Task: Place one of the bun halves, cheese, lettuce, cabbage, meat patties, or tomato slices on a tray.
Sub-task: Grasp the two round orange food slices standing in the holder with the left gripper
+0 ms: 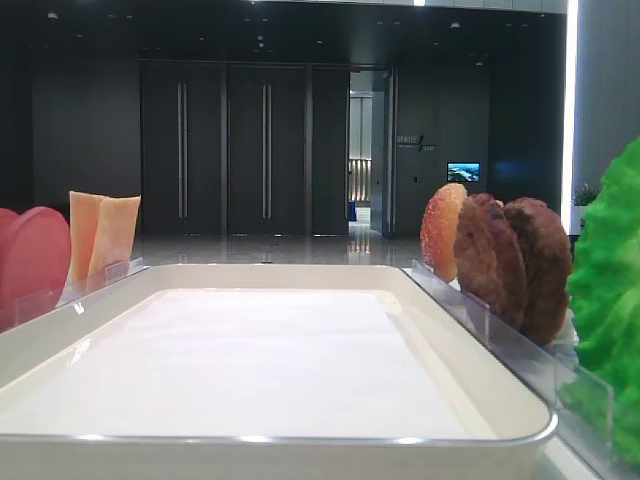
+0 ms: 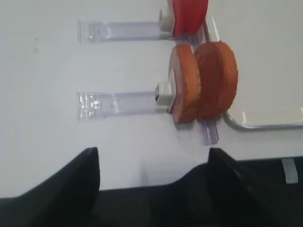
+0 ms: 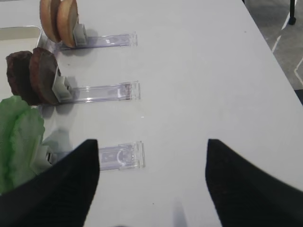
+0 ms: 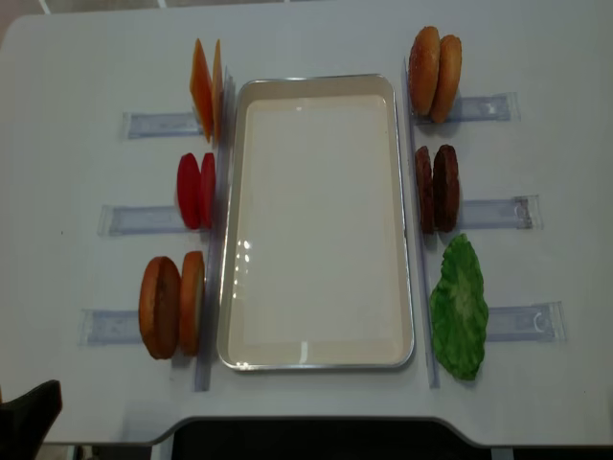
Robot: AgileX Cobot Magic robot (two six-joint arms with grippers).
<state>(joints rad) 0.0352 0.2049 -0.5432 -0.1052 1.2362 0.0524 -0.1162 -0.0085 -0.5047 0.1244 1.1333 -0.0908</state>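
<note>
The white tray (image 4: 316, 359) lies mid-table with nothing in it. On its left stand cheese (image 4: 204, 88), tomato slices (image 4: 195, 190) and two bun halves (image 4: 170, 307). On its right are two more bun halves (image 4: 436, 62), the meat patties (image 4: 438, 188) and lettuce (image 4: 458, 307). Cabbage is out of view. My left gripper (image 2: 151, 158) is open and holds nothing; it hangs over the table's front edge, short of the near bun halves (image 2: 208, 80). My right gripper (image 3: 151, 144) is open over bare table, right of the lettuce (image 3: 19, 137) and patties (image 3: 33, 75).
Clear plastic rails (image 4: 144, 125) hold each food upright and stick outward from both long sides of the tray. The table's front edge (image 4: 316, 422) runs just below the tray. In the right wrist view the table's right edge (image 3: 279, 61) drops to the floor.
</note>
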